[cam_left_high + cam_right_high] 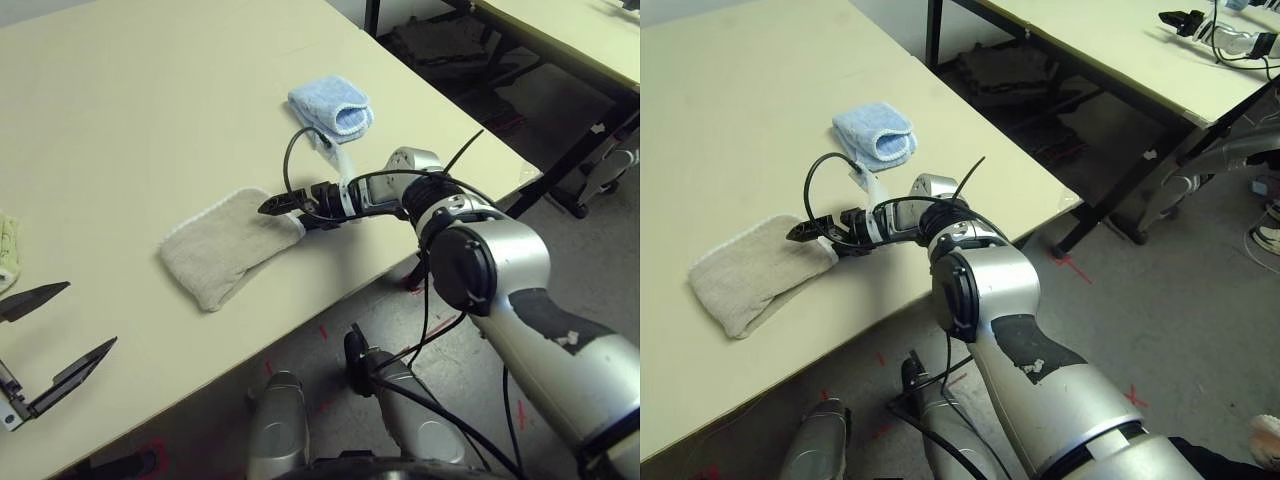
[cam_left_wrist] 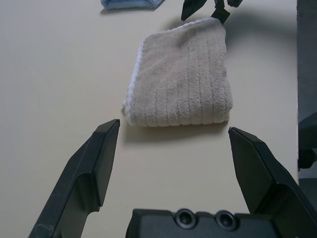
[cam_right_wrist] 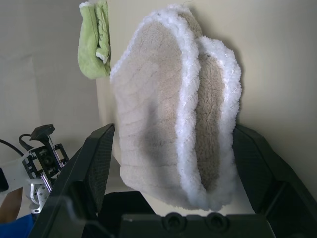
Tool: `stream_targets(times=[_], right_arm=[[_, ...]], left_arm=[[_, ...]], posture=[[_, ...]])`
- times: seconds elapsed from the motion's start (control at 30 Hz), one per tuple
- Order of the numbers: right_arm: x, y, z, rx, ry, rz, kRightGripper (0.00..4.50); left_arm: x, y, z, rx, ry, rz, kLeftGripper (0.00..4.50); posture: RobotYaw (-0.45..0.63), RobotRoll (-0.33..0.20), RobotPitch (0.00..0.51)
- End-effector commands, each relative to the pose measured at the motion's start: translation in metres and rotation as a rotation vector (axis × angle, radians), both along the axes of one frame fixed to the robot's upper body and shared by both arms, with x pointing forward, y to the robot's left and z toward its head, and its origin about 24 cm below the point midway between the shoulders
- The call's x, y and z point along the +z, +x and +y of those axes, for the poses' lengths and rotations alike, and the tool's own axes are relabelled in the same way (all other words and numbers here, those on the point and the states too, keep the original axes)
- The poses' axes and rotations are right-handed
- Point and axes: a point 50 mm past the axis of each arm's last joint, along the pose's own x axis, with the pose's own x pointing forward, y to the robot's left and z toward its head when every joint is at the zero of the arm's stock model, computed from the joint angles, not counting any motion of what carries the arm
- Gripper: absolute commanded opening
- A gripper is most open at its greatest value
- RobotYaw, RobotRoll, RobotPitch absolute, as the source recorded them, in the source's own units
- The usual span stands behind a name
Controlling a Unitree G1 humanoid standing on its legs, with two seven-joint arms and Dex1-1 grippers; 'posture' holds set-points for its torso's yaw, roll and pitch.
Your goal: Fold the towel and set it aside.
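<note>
Beige table, frame centre: folded towel; right gripper jaws spread around its edge, unclenched; left gripper released, lower left.

Even, bright overhead light covers the pale cream tabletop without glare. The folded beige terry towel with white edging casts a soft, short shadow along its near edge. Focus stays reasonably sharp; the towel's pile softens close up in the right wrist view.

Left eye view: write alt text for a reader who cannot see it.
A folded beige towel lies near the front edge of a cream table, with the right gripper, open, at its corner. A rolled light-blue towel sits behind it, and the open left gripper hovers near the left edge.
</note>
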Motion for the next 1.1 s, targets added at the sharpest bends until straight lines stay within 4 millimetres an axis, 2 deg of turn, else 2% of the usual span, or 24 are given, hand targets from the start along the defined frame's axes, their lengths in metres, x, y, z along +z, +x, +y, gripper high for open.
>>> stream_targets(times=[0.03, 0.17, 0.47, 0.53, 0.73, 0.9, 1.1], right_arm=[[-0.011, -0.005, 0.003, 0.013, -0.038, 0.017, 4.50], [-0.020, -0.005, 0.003, 0.038, -0.109, -0.043, 4.50], [-0.027, 0.000, 0.004, -0.024, -0.136, -0.095, 4.50], [-0.028, 0.001, 0.004, -0.043, -0.135, -0.096, 4.05], [-0.028, 0.005, 0.003, -0.116, -0.124, -0.085, 1.70], [-0.027, 0.007, 0.000, -0.139, -0.122, -0.078, 0.08], [-0.024, 0.009, -0.002, -0.152, -0.111, -0.075, 0.04]], left_arm=[[0.000, 0.002, -0.002, -0.015, 0.003, 0.012, 4.49], [0.000, 0.004, -0.004, -0.020, 0.001, 0.004, 4.49], [-0.001, 0.005, -0.005, -0.024, 0.003, 0.000, 4.49], [0.000, 0.005, -0.006, -0.025, 0.006, -0.003, 4.50], [0.000, 0.005, -0.007, -0.028, 0.008, -0.009, 4.50], [-0.001, 0.006, -0.007, -0.030, 0.008, -0.009, 4.50], [-0.002, 0.007, -0.007, -0.035, 0.004, -0.005, 4.50]], posture=[[0.12, 0.000, 0.244], [0.12, 0.000, 0.246], [0.12, 0.000, 0.245], [0.12, 0.000, 0.244], [0.12, 0.000, 0.243], [0.12, 0.000, 0.241], [0.11, 0.000, 0.238]])
